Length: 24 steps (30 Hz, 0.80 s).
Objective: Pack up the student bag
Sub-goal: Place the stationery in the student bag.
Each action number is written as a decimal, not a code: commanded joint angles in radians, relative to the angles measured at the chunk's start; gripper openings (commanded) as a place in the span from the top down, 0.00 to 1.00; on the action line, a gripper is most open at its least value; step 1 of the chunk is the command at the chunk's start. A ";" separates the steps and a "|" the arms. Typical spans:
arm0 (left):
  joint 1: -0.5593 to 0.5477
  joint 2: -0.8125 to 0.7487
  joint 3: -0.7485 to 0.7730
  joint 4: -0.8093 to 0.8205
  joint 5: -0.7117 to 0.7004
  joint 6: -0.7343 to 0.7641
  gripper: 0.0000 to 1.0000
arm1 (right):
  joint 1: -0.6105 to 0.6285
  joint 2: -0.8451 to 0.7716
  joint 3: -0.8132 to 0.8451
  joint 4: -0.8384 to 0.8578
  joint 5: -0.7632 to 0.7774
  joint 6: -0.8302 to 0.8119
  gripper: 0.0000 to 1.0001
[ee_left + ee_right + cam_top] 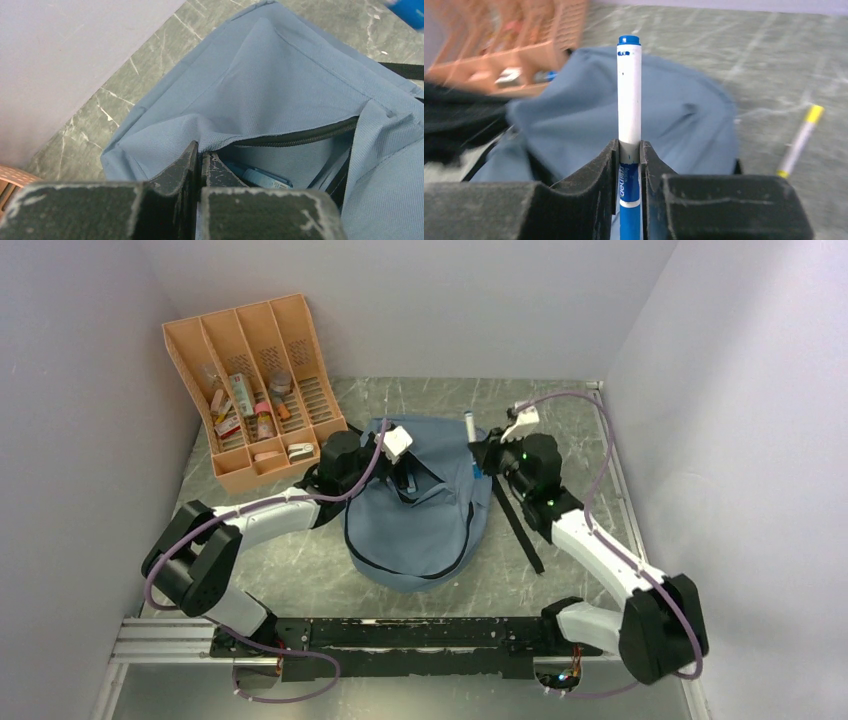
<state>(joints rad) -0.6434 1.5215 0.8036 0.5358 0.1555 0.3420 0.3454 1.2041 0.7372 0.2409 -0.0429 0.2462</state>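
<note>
At the far left of the tabletop (pixel 330 570) an orange compartmented rack (pixel 255 390) is noted, holding small assorted items. The left fingers (pixel 200 162) are found pressed together at the edge of the student bag's opening; whether fabric is pinched between them cannot be told. The student bag (pixel 420 515) is located at the middle of the tabletop, between the two arms, lying flat with its dark zip (pixel 300 136) parted, and a light blue item (pixel 265 177) is seen inside. A black strap (pixel 520 525) is laid on the tabletop just beside the bag's right edge. The right fingers (pixel 614 157) are clenched on a blue-and-white marker (pixel 629 100), which is held above the bag's right side. In the right wrist view, a yellow-capped pen (pixel 799 142) is recorded lying on the tabletop to the right of the bag, apart from it.
</note>
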 commanded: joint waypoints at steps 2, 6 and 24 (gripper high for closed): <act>-0.004 0.011 0.044 0.011 -0.050 -0.034 0.95 | 0.123 -0.141 -0.151 0.143 -0.220 -0.066 1.00; -0.004 0.014 0.048 0.009 -0.049 -0.038 0.95 | 0.178 -0.133 -0.154 0.110 -0.349 -0.027 1.00; -0.007 -0.004 0.043 0.009 -0.055 -0.015 0.95 | 0.329 0.130 0.083 -0.142 -0.062 0.206 1.00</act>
<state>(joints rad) -0.6453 1.5284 0.8112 0.5274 0.1234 0.3157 0.6662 1.2945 0.7498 0.1776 -0.2001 0.3851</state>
